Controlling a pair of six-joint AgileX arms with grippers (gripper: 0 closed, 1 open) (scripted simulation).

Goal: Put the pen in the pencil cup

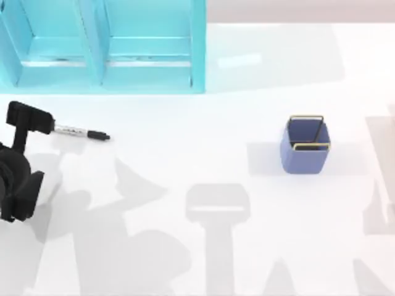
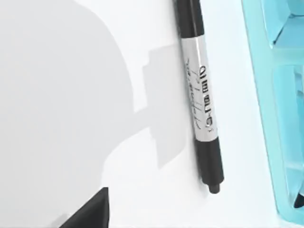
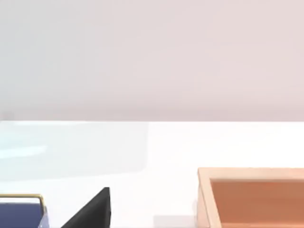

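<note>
From above, the left gripper [image 1: 38,121] hangs over the pen [image 1: 81,132], which lies lengthwise left-right near the table's [image 1: 197,185] left edge; the pencil cup [image 1: 305,148] stands well apart across bare tabletop. Left wrist view: pen [image 2: 202,95] runs alongside the turquoise shelf unit [image 2: 280,109]. Right wrist view: cup rim [image 3: 21,202], wooden box [image 3: 251,197].

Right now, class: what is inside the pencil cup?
Nothing shows inside the pencil cup: the top view looks past its gold rim onto bare blue inner walls. The pen lies on the table at the left, by the left end effector.
</note>
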